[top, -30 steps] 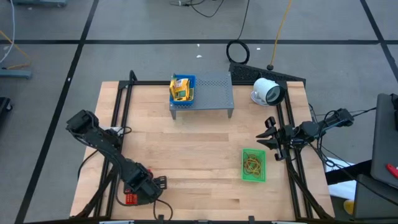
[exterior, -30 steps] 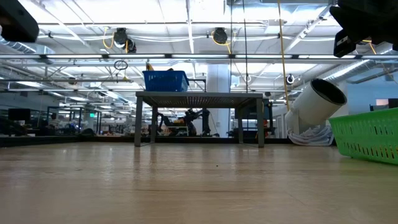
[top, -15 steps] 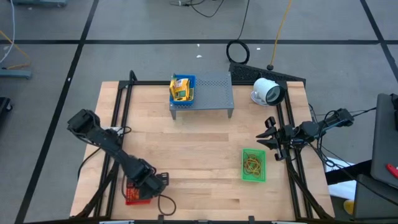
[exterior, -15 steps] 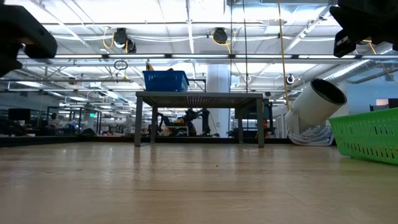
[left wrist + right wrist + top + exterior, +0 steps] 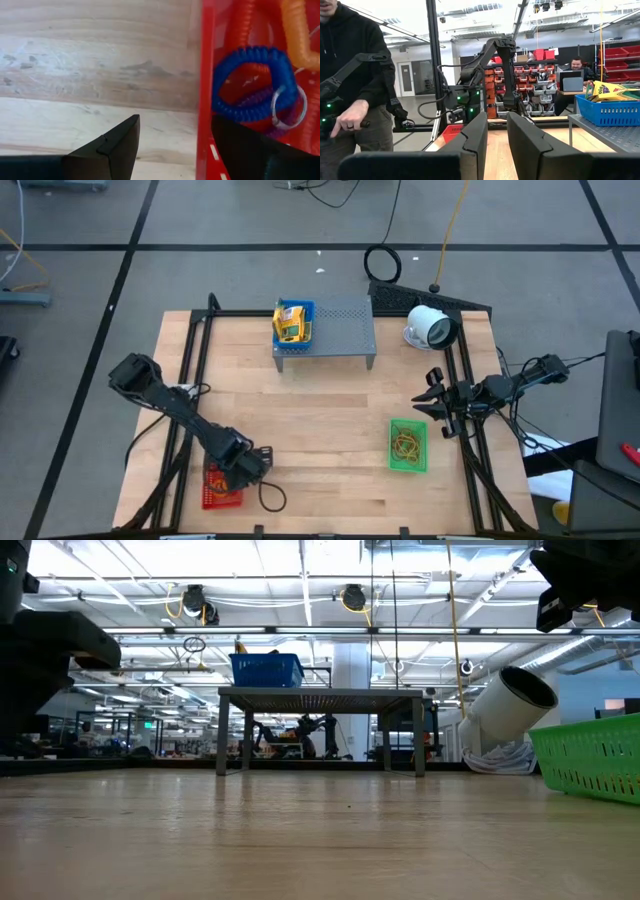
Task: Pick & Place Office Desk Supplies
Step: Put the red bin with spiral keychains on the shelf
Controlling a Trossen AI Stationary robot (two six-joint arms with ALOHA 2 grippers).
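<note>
High view: the left gripper point(image 5: 247, 470) sits over the red basket point(image 5: 222, 489) at 7 o'clock, fingers spread across its wall. Coiled loops point(image 5: 250, 82) lie inside. The grey stand point(image 5: 335, 330) at 12 o'clock carries the blue basket point(image 5: 294, 325) with crayon packs point(image 5: 289, 323). The green basket point(image 5: 408, 446) lies at 4 o'clock. The right gripper point(image 5: 432, 406) waits at 3 o'clock, fingers slightly apart, holding nothing. The white device point(image 5: 431, 327) rests at 1 o'clock. The left arm hides part of the red basket.
</note>
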